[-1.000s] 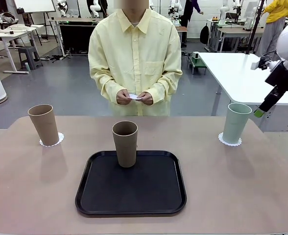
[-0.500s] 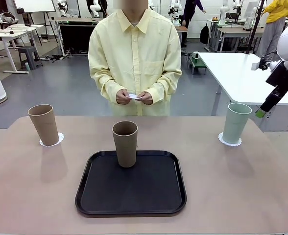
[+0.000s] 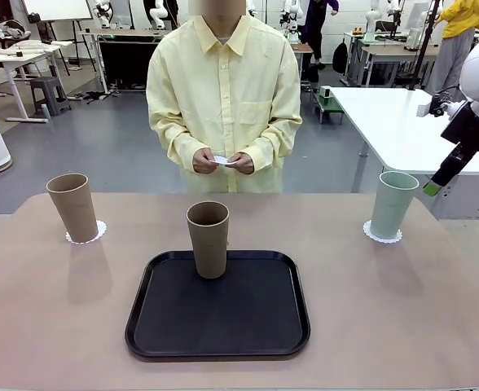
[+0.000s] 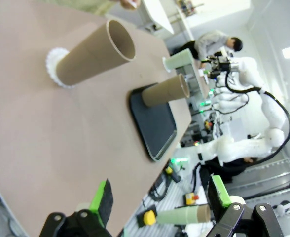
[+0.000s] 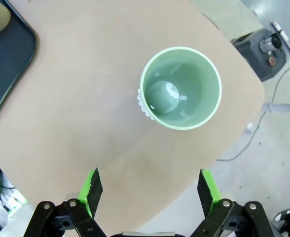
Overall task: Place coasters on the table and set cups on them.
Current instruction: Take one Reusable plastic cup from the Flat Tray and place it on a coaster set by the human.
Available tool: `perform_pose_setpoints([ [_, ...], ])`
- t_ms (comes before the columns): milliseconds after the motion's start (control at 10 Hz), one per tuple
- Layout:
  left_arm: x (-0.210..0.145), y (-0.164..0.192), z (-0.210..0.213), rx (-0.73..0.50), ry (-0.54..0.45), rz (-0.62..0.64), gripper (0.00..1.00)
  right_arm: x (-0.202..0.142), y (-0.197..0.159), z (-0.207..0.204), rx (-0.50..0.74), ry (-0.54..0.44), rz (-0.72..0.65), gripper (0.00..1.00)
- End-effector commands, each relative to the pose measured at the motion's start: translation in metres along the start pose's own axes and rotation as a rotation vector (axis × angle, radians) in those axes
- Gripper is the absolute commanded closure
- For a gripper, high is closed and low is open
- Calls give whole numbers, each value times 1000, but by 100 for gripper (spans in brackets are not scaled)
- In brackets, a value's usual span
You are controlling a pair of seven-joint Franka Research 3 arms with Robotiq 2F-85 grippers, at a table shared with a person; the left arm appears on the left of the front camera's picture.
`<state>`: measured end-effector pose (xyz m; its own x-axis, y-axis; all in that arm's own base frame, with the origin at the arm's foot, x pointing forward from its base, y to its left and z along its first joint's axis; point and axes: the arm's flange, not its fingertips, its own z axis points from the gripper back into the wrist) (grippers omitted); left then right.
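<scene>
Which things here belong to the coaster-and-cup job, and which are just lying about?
Job: tan cup on left coaster; mint cup on right coaster; brown cup, standing on the black tray; third coaster, held by the person; table.
Lying about: black tray; white table behind.

The mint green cup [image 5: 180, 88] stands upright on a lacy white coaster [image 5: 141, 104]. It is ahead of the right gripper [image 5: 147, 190], near a rounded corner of the beige table [image 5: 86, 123]. The light tan cup [image 4: 93, 52] stands on a second coaster [image 4: 54, 61], well ahead of the left gripper [image 4: 160, 197]. The darker brown cup [image 4: 165, 90] stands beyond it on the black tray [image 4: 157, 126]. A third coaster [image 3: 223, 160] is in the person's hands [image 3: 243, 163], far from both grippers.
</scene>
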<state>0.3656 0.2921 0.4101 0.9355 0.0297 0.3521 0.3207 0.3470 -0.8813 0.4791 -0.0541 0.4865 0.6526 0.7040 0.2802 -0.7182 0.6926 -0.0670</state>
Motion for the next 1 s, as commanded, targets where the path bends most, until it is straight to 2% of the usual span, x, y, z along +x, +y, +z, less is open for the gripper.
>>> perform_pose_setpoints([
  [0,0,-2,2,-1,-5,4,0,-1,0,0,1,-20,10,0],
  [100,0,-2,2,-1,-5,4,0,0,0,0,0,0,0,0],
  [200,0,-2,2,-1,-5,4,0,-30,-4,25,76,-72,-174,0],
  [500,0,-2,2,-1,-5,4,0,-81,-50,67,184,-31,-512,0],
  [700,0,-2,2,-1,-5,4,0,-117,-80,66,362,-57,-630,0],
  [900,0,-2,2,-1,-5,4,0,-154,-98,54,468,-225,-709,0],
])
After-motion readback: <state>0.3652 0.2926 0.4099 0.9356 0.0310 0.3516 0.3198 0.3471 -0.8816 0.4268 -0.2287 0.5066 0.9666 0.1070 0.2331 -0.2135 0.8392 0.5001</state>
